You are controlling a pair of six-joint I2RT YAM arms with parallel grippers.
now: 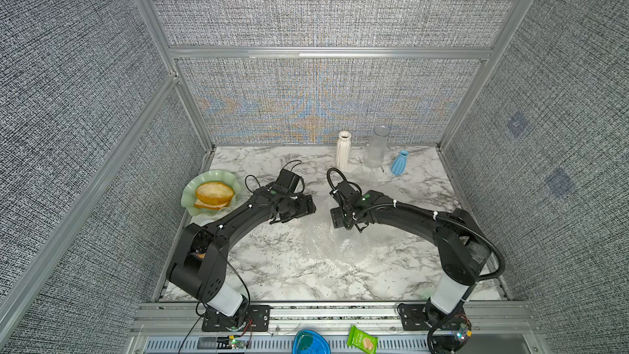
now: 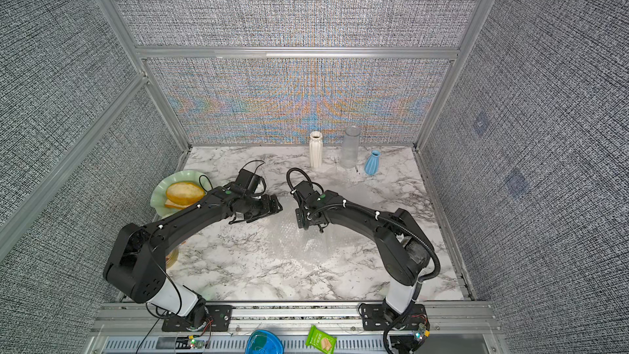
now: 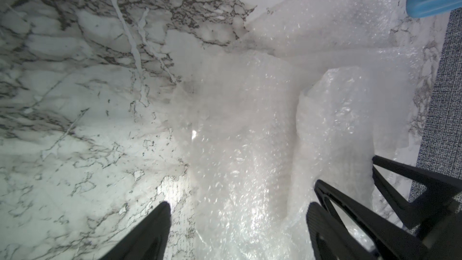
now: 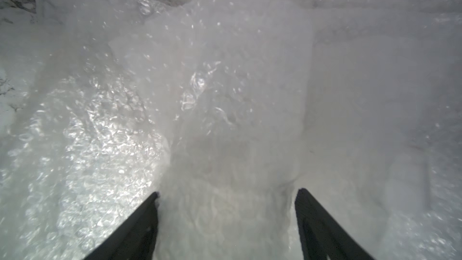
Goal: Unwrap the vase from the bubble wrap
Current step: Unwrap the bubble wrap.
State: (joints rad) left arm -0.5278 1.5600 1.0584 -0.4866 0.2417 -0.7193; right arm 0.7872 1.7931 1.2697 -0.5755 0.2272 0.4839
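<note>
The bubble wrap (image 1: 335, 243) lay crumpled in the middle of the marble table (image 1: 272, 274), below both grippers. It had no clear long side, and one fold stood up. The left gripper (image 3: 238, 205) was wide open and held nothing. The right gripper (image 4: 227, 192) was open too, with the fold between its fingers. A white vase (image 1: 343, 151), a clear vase (image 1: 376, 148) and a blue vase (image 1: 399, 163) stood at the back. From above, the pale wrap was hard to see.

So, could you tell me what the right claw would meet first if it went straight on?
The bubble wrap: a raised fold lies straight ahead of the open right claw. How far off it is, and whether anything is inside, I cannot tell.
</note>
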